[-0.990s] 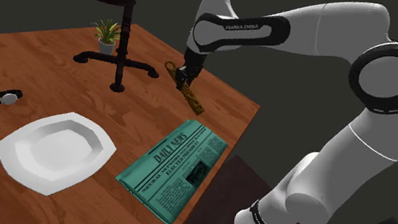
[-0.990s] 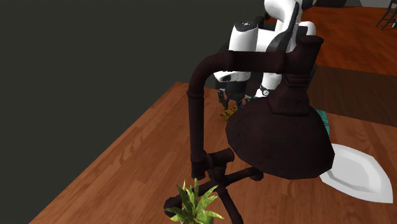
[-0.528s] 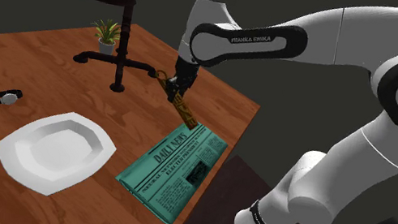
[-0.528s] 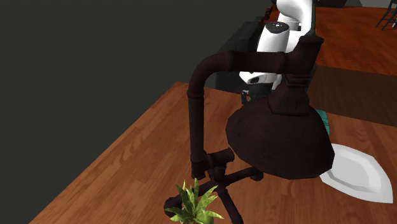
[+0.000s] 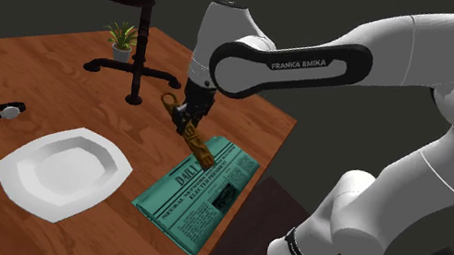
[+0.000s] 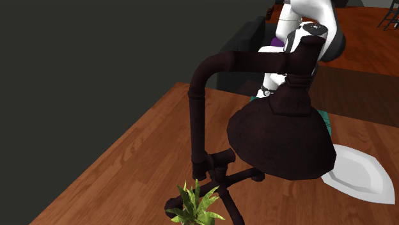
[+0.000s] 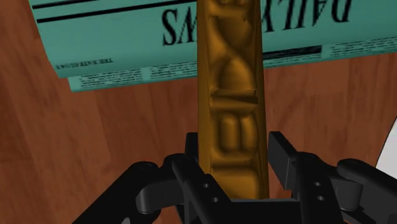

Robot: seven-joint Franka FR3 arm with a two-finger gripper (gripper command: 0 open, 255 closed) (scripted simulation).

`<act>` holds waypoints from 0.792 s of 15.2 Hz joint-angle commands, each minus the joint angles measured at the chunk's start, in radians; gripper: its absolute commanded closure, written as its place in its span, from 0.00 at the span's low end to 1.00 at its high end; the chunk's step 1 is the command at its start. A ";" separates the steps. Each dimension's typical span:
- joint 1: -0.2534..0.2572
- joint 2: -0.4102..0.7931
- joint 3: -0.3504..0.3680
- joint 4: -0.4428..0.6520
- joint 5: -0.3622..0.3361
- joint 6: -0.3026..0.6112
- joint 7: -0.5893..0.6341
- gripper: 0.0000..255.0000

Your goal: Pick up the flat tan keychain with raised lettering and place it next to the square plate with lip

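Note:
My black gripper (image 5: 185, 117) is shut on the tan keychain (image 5: 196, 142), a long flat strip with raised letters, and holds it in the air over the table. In the shoulder view the strip slants down over the top edge of the teal newspaper (image 5: 197, 189). In the wrist view the keychain (image 7: 230, 95) runs straight out from between the fingers (image 7: 191, 175), with the newspaper (image 7: 114, 44) beneath it. The white plate with a raised lip (image 5: 64, 171) lies on the table toward the shoulder view's lower left. In the second exterior view the plate (image 6: 358, 174) peeks out behind the lamp shade.
A dark pipe lamp (image 5: 142, 34) stands at the back of the wooden table (image 5: 1, 67), with a small potted plant (image 5: 122, 40) beside it. A wristwatch (image 5: 7, 110) lies near the shoulder view's left. The lamp shade (image 6: 281, 137) blocks much of the second exterior view.
The arm has carried the keychain toward the shoulder view's lower left, from beside the lamp base to above the newspaper's top edge. The grip stays shut.

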 commanded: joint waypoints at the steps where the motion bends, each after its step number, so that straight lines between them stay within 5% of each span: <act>1: 0.022 -0.021 0.028 -0.018 0.009 -0.003 0.046 1.00; 12: 0.145 -0.012 0.201 0.000 0.047 -0.009 0.321 1.00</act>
